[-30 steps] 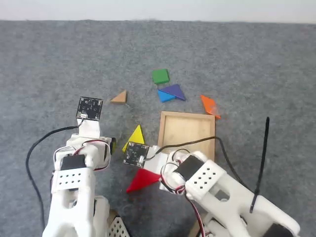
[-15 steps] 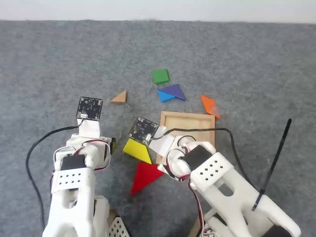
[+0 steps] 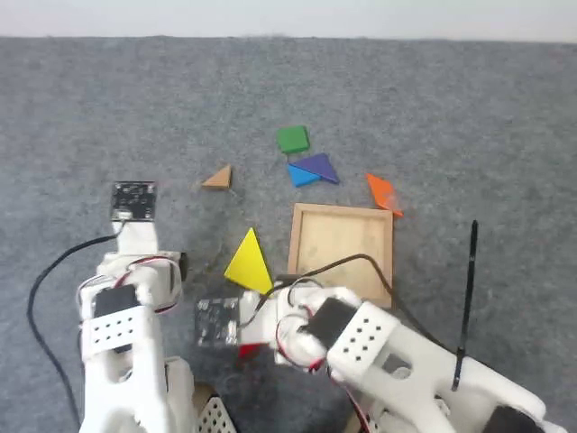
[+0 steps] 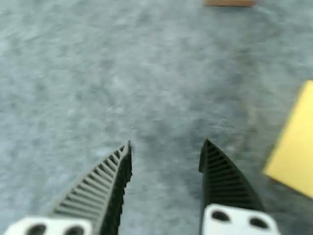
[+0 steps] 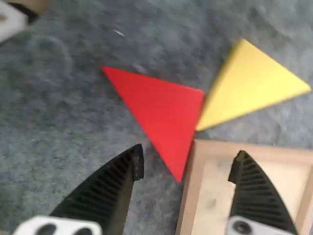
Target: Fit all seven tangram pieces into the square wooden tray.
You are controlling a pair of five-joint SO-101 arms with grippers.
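The square wooden tray (image 3: 343,242) lies empty right of centre; its corner (image 5: 234,196) shows in the right wrist view. A yellow triangle (image 3: 248,262) lies just left of it. A red triangle (image 5: 159,110) touches the yellow triangle (image 5: 249,83) and the tray's edge; from above the right arm covers most of it. My right gripper (image 5: 188,155) is open, above the red triangle's tip. My left gripper (image 4: 166,152) is open over bare carpet, with the yellow piece (image 4: 293,152) off to one side. Green square (image 3: 293,139), blue triangle (image 3: 302,175), purple piece (image 3: 321,165), orange piece (image 3: 383,192) and tan triangle (image 3: 217,178) lie beyond the tray.
Grey carpet covers the whole table. A black cable (image 3: 54,271) loops left of the left arm, and another cable (image 3: 374,271) crosses the tray's near edge. A thin black rod (image 3: 467,289) stands up by the right arm.
The right arm swung back toward the near left and now covers most of the red triangle. The yellow triangle has stayed in place. The left arm moved a little to the left.
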